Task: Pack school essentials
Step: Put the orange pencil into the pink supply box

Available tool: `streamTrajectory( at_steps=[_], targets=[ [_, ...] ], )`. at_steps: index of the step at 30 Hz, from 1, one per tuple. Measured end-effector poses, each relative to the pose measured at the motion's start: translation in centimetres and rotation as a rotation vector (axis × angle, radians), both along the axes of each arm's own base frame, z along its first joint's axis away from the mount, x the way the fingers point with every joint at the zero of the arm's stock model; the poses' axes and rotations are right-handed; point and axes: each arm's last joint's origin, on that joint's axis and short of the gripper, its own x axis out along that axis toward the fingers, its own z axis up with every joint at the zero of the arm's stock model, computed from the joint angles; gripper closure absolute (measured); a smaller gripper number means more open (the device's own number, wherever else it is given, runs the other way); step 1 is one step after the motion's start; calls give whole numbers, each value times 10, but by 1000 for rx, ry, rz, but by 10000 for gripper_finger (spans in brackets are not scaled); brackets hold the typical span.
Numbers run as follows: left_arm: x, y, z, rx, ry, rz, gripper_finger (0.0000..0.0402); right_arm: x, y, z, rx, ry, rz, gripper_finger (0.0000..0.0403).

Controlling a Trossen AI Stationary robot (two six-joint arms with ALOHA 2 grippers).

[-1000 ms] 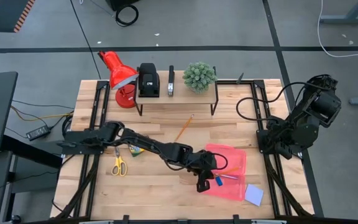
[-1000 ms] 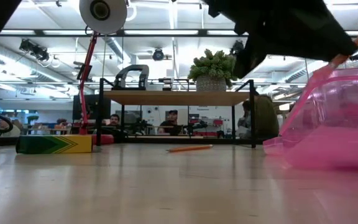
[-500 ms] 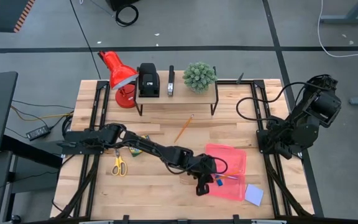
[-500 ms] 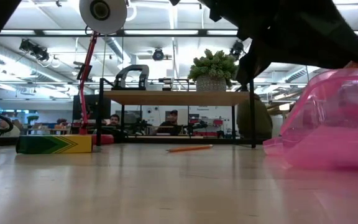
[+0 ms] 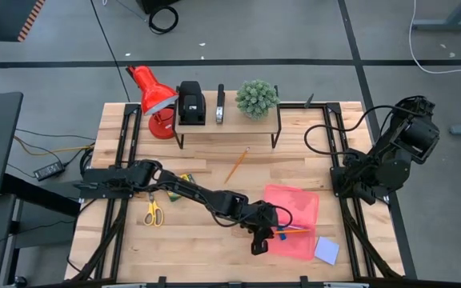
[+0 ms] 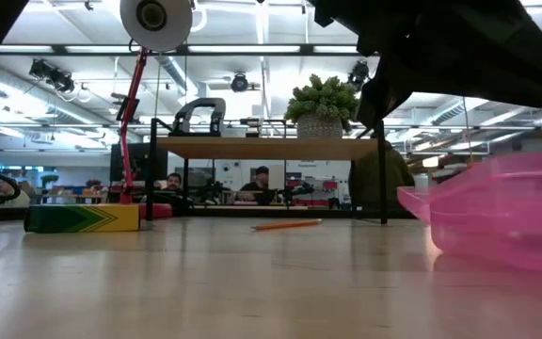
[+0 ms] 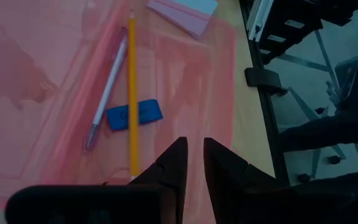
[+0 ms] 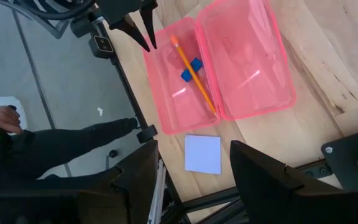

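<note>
While the left gripper (image 5: pixel 260 242) hovers over the pink case (image 5: pixel 298 210), fingers slightly apart and empty, the remaining orange pencil (image 5: pixel 236 165) lies well behind it, long axis diagonal.

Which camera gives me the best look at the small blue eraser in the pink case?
The left wrist view: the small blue rectangular eraser lies large and clear beneath the orange pencil. The right wrist view shows it smaller, the high view as a speck; the low view doesn't show it.
</note>
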Motion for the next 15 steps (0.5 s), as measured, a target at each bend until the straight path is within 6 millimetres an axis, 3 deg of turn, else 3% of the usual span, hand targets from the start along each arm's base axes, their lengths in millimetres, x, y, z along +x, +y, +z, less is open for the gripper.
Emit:
streamTrajectory(
  at_steps=[8,11,15],
  targets=[
    [-2,-1,-2,9,28,-2,314,0,0,0,-1,-1,4,196],
    [-6,5,-5,17,100,35,308,0,0,0,-3,-1,3,196],
    [-15,21,7,31,189,75,310,1,1,0,-13,-3,16,196]
  ],
)
